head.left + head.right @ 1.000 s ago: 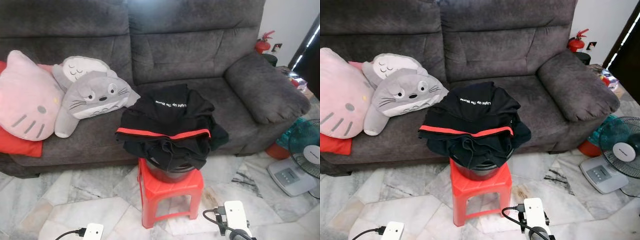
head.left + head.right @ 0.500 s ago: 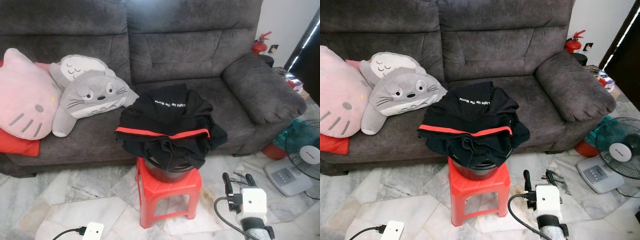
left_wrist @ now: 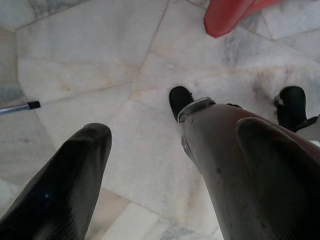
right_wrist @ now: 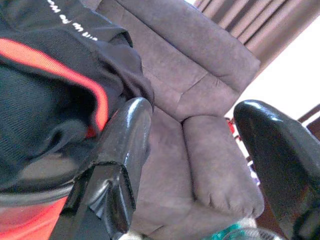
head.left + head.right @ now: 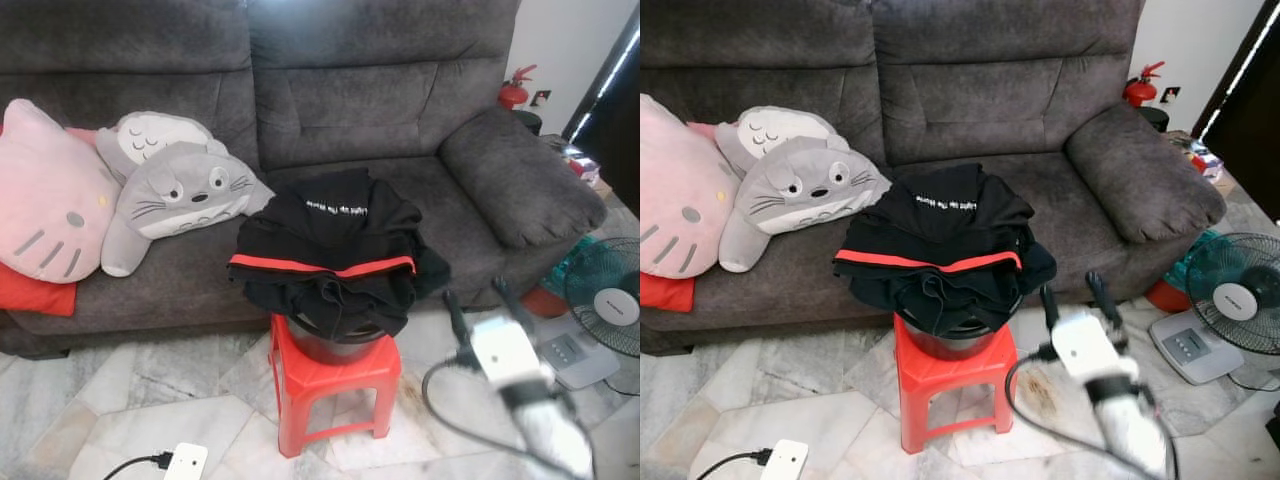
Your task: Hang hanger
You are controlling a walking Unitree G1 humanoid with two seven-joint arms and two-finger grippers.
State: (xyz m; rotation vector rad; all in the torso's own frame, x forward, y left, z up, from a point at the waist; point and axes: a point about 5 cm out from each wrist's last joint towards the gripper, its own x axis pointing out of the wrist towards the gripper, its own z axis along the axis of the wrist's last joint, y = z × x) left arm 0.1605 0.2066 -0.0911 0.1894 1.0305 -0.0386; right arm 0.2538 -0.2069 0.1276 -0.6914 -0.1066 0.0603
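Matt black cloth garment (image 5: pixel 330 250) tops a glossy red plastic stool (image 5: pixel 335 385) on polished marble floor (image 5: pixel 150 400).

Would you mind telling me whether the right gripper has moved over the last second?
Yes. The right gripper has risen from the bottom of the view, below the red stool, up to the stool's seat level, open beside the black clothes.

There was one grey sofa (image 5: pixel 380 100), and on it three plush cushions: one pink cat (image 5: pixel 45 195) and two grey creatures (image 5: pixel 190 190). One red stool (image 5: pixel 335 385) carried one dark tub (image 5: pixel 335 345) under one heap of black clothes (image 5: pixel 335 250). At three o'clock stood one fan (image 5: pixel 610 310), and one red extinguisher (image 5: pixel 513 92) at one o'clock.
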